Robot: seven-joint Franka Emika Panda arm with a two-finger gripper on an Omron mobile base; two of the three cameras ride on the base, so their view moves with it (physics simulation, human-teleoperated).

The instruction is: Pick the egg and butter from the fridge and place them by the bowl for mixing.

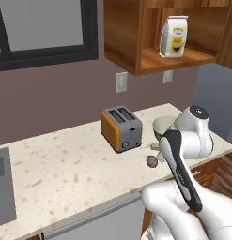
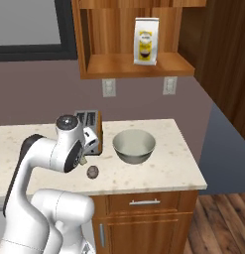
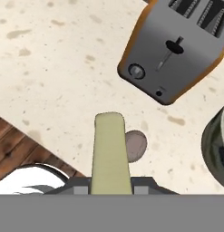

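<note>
Tool (image 3: pixel 111 189) clamped on the butter (image 3: pixel 110 154), held above the worktop (image 3: pixel 50 68). Egg (image 2: pixel 92 171) lies on the worktop between toaster (image 2: pixel 89 131) and front edge, near the bowl (image 2: pixel 134 146).

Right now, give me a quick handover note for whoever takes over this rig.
Gripper: shut on the butter, held above the counter near its front edge.
Egg: already on the counter, in front of the toaster and left of the bowl.
Done: egg placed by the bowl; butter fetched.
Left: set the butter down beside the egg near the bowl, then release.
</note>
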